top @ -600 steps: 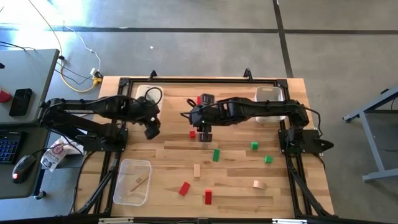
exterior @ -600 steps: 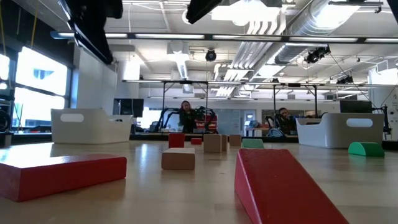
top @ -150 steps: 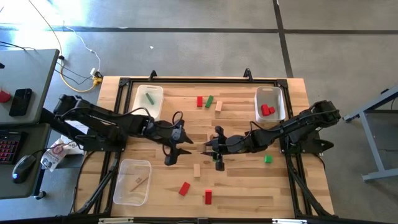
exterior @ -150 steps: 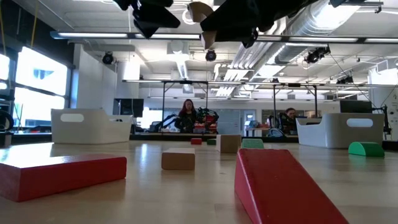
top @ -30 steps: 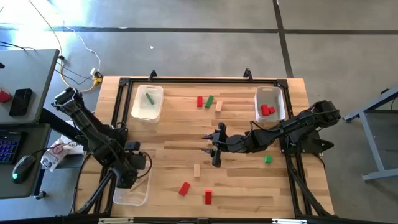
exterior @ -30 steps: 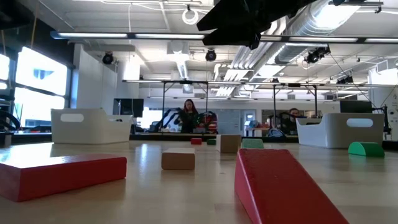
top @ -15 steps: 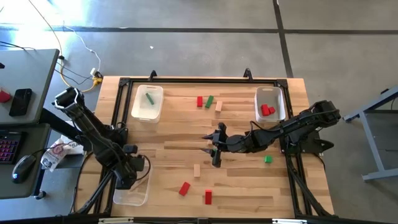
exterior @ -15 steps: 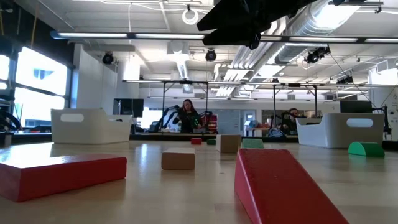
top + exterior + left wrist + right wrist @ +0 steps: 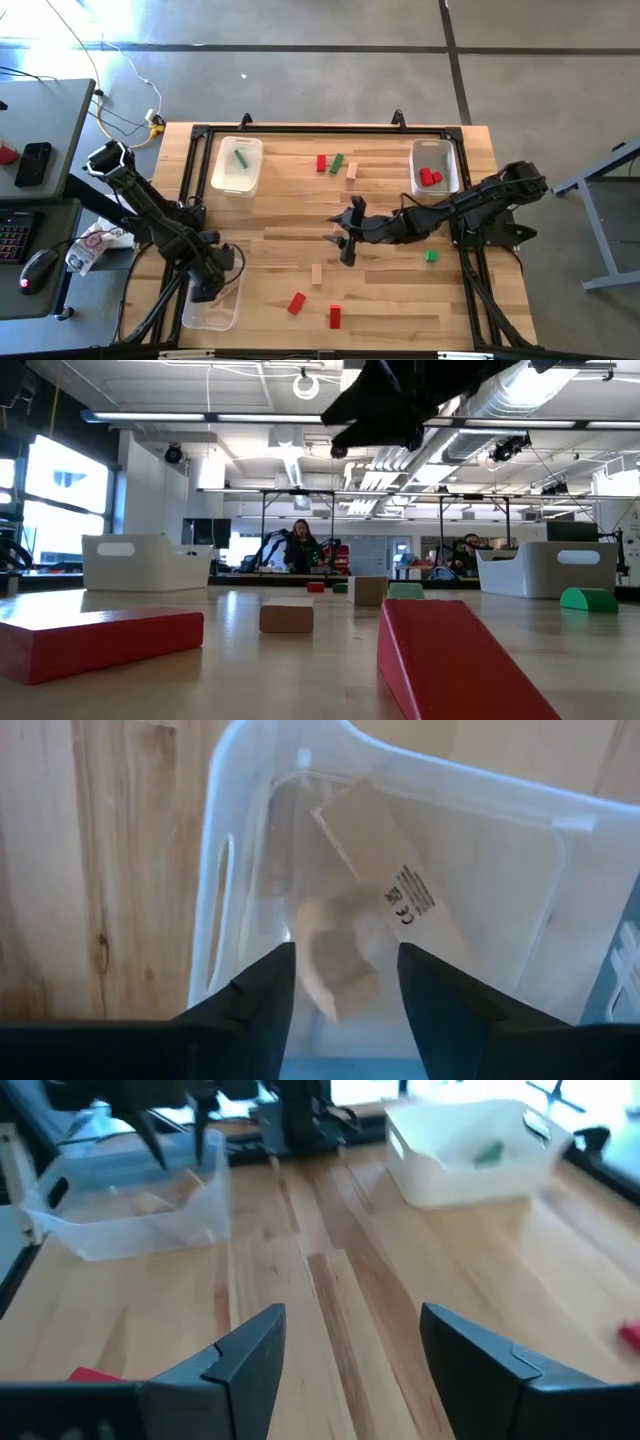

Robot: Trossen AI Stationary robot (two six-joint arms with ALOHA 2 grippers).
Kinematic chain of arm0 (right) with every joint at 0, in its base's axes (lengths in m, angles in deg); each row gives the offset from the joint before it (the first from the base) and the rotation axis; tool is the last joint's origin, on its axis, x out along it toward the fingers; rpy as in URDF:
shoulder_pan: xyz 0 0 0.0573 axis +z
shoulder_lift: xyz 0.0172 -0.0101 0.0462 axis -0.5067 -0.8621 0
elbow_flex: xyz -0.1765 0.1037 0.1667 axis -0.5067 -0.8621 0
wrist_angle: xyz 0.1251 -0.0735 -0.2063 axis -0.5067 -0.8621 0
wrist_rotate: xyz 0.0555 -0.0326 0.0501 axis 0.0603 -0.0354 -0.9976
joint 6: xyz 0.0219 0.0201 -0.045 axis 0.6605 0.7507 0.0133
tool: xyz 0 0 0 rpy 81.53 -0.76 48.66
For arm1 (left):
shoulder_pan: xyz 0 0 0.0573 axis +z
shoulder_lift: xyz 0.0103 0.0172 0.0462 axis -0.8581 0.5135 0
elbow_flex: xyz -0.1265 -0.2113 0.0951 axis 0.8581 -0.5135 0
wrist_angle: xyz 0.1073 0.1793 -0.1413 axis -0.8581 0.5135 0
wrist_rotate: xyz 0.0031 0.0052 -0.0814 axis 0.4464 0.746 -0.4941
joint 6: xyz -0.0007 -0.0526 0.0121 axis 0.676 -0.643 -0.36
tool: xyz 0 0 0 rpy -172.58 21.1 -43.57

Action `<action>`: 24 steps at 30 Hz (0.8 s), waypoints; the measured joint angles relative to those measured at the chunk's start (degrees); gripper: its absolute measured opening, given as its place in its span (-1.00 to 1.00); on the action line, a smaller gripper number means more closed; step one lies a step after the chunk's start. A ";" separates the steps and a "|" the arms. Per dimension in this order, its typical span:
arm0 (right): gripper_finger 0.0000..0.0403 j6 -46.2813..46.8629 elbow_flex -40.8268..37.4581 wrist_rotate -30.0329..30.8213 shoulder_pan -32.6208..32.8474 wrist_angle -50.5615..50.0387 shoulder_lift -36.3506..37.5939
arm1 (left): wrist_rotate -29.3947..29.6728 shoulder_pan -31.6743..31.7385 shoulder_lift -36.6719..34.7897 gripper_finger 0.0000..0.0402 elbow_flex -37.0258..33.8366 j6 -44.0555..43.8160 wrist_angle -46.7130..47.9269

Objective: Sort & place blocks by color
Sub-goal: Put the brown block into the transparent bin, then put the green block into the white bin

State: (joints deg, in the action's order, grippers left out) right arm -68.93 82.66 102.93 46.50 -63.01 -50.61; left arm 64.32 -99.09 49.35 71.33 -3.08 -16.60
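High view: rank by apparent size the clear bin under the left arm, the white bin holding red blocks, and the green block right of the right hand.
1. Clear bin, though the left hand hides part of it.
2. White bin with the red blocks. It looks close to the clear bin, so their order is unsure.
3. Green block, clearly the smallest.

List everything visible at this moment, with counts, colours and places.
red blocks: three loose on the table; more in the right white bin
green blocks: five; four loose, one in the left white bin
wood blocks: five; three loose, two in the clear bin
bins: three; two white at the far side, one clear near left
people: two, beyond the table
left tool: open, over the clear bin
right tool: open, empty, mid-table
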 joint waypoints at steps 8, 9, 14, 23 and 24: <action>0.09 11.77 0.00 -0.28 -0.33 -7.06 0.00 | 0.06 0.32 0.00 -0.04 0.00 -0.78 0.13; 0.09 12.34 0.00 -0.28 -0.33 -7.88 0.00 | 0.05 0.32 0.00 -0.03 0.00 -0.79 0.15; 0.09 17.43 0.00 -0.31 -0.31 -11.76 0.00 | 0.19 0.32 0.00 -0.03 0.02 -0.79 0.17; 0.09 25.43 0.00 -3.95 -0.29 -18.09 0.20 | 0.66 0.32 -0.42 -0.03 0.90 0.58 0.80; 0.09 26.42 0.00 -4.35 -0.29 -19.14 0.20 | 0.78 0.32 -0.42 -0.03 1.32 1.36 0.81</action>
State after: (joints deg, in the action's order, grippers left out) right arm -42.51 82.66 98.58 46.21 -82.14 -50.42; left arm 65.10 -98.76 48.93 72.64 -1.72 -15.79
